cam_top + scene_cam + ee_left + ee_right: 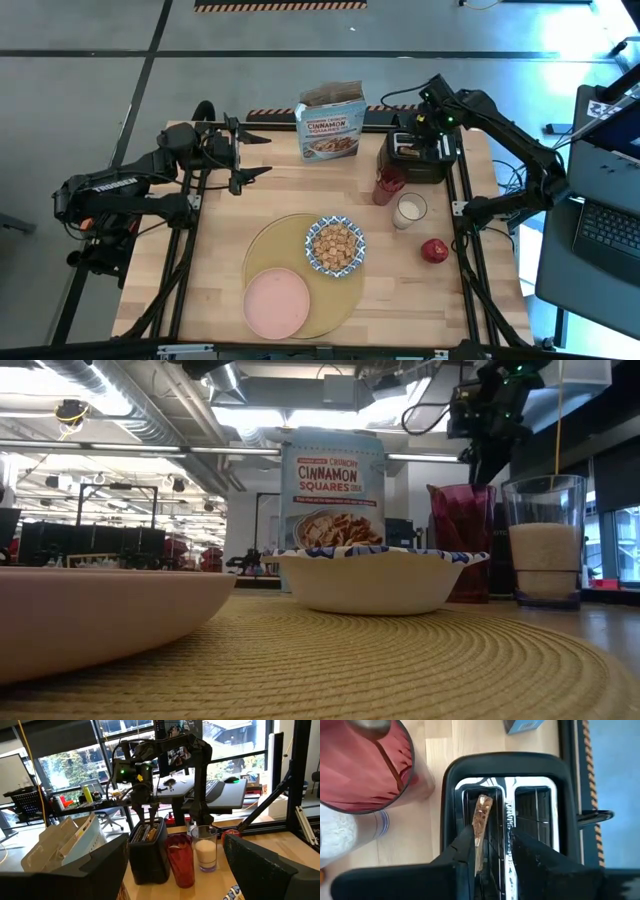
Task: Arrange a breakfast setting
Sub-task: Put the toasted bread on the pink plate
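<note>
The toast slice point(482, 817) stands on edge in one slot of the black toaster point(570, 795), at the upper right of the desk point(215, 260) in the high view. The right end effector point(492, 847) is directly over that slot, its fingers straddling the toast; one finger lies against the slice, the other is over the chrome divider between the slots. The jaws are narrow, but whether they actually pinch the toast cannot be told.

Crowding the toaster: the red cup point(388, 184) touching or just beside its front corner, the milk glass point(409, 210) next along, and the red apple point(434, 250) nearer the right edge. The blue cinnamon cereal box point(331, 122) stands just left of the toaster.

Centre frame, the tan placemat point(275, 245) carries the patterned bowl point(335, 246), full of cereal, and the pink plate point(276, 303) at its lower left.

The left end effector point(250, 150) hangs over the upper left of the desk, jaws spread wide, holding nothing.

The right wrist and high views look down into the slots. The left wrist view shows the right arm descending on the toaster; the low view hides the toaster behind cup and glass.
</note>
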Tool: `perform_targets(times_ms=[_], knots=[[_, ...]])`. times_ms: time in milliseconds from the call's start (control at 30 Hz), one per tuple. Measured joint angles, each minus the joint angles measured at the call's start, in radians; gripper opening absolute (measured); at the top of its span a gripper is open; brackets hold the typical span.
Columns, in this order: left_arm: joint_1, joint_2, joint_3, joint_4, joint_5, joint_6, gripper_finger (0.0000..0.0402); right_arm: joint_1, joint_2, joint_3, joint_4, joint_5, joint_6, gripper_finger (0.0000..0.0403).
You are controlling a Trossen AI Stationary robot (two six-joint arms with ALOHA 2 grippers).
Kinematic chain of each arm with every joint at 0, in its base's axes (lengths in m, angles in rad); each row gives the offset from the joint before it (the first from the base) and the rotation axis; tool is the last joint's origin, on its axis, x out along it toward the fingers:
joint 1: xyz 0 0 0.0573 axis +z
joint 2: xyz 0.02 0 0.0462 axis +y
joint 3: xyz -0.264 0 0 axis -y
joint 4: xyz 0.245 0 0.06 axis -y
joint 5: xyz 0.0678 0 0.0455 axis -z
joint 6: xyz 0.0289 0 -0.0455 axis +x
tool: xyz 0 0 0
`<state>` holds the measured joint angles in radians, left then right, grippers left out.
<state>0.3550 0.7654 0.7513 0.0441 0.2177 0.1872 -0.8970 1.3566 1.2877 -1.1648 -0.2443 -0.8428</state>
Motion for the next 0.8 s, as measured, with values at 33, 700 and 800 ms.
perform_targets(times_ms=[33,700,800], knots=[[0.000,0.000,0.000,0.000,0.000,0.000,0.0314,0.000,0.011,0.000,0.000,0.000,0.000,0.0092],[0.000,0.000,0.000,-0.007,0.000,0.000,0.0314,0.000,0.063,0.037,-0.021,-0.038,-0.001,0.0092],[0.000,0.000,0.000,-0.007,0.000,0.000,0.0314,0.000,0.061,0.058,-0.022,-0.059,-0.001,0.0092]])
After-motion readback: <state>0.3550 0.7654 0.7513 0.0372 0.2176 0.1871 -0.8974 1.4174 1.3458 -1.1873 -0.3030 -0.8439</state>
